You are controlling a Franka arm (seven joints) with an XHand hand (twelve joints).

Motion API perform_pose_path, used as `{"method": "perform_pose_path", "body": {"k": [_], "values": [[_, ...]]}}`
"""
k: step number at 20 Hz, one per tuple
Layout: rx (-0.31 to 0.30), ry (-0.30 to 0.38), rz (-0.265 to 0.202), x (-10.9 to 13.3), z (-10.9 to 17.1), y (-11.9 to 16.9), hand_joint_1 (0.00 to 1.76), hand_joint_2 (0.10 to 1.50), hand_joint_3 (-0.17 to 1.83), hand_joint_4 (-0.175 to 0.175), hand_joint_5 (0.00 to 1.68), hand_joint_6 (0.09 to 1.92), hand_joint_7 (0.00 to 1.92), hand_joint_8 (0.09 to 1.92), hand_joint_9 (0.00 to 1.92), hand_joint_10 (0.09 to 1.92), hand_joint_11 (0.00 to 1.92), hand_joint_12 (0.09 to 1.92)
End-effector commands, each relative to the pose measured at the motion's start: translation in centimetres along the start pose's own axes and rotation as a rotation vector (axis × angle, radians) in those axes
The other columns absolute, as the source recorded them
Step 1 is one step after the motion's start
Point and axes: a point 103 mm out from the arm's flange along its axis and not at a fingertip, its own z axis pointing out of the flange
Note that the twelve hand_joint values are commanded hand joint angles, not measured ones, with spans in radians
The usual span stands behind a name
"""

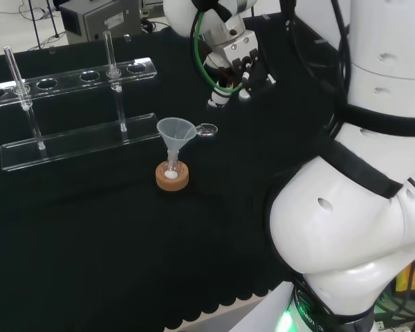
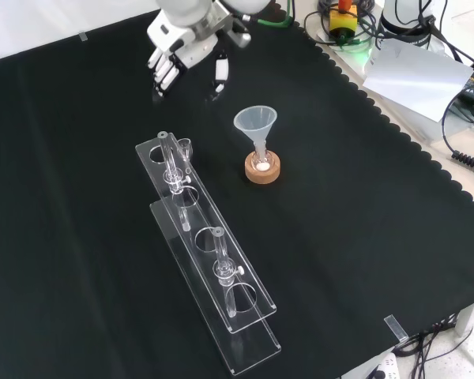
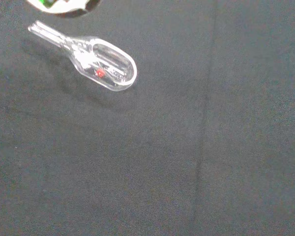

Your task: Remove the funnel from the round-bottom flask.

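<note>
Front view: funnel (image 2: pixel 256 122) stands apart, below-right of robot hand (image 2: pixel 186 54).

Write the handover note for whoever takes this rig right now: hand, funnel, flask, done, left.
Hand: open, holding nothing, hanging above the cloth beyond the funnel in the front view.
Funnel: upright, its stem in the neck of the round-bottom flask.
Flask: on the cork ring, beside the clear rack.
Small clear scoop: lying on the cloth under the wrist camera.
Done: nothing yet.
Left: bring the hand to the funnel, grasp it, lift it straight out, probably without tipping the flask.
</note>
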Motion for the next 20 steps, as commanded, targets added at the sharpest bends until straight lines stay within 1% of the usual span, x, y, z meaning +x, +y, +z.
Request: {"method": "perform_pose_path", "body": {"k": [1, 6, 12, 16, 19, 20], "values": [[-0.046, 0.047, 0.038, 0.3, -2.1, -4.8, 0.78, 0.64, 0.64, -0.05, 0.4, 0.14, 0.39, 0.67, 0.63, 0.58, 0.44, 1.31], [-0.062, 0.072, 0.023, 1.1, -3.2, -7.5, 0.78, 0.64, 0.64, -0.05, 0.41, 0.13, 0.39, 0.67, 0.63, 0.57, 0.44, 1.31], [-0.047, 0.093, -0.012, 2.7, -4.2, -10.3, 0.74, 0.64, 0.64, -0.049, 0.39, 0.11, 0.38, 0.66, 0.63, 0.57, 0.44, 1.31], [-0.027, 0.113, -0.039, 4.0, -4.3, -11.4, 0.71, 0.64, 0.63, -0.05, 0.37, 0.09, 0.36, 0.66, 0.62, 0.56, 0.43, 1.32], [0.014, 0.129, -0.075, 5.0, -4.2, -11.6, 0.69, 0.64, 0.63, -0.048, 0.35, 0.09, 0.36, 0.66, 0.62, 0.56, 0.44, 1.32], [0.027, 0.132, -0.088, 5.4, -4.2, -11.6, 0.68, 0.64, 0.63, -0.043, 0.33, 0.09, 0.35, 0.66, 0.62, 0.56, 0.45, 1.33]]}}
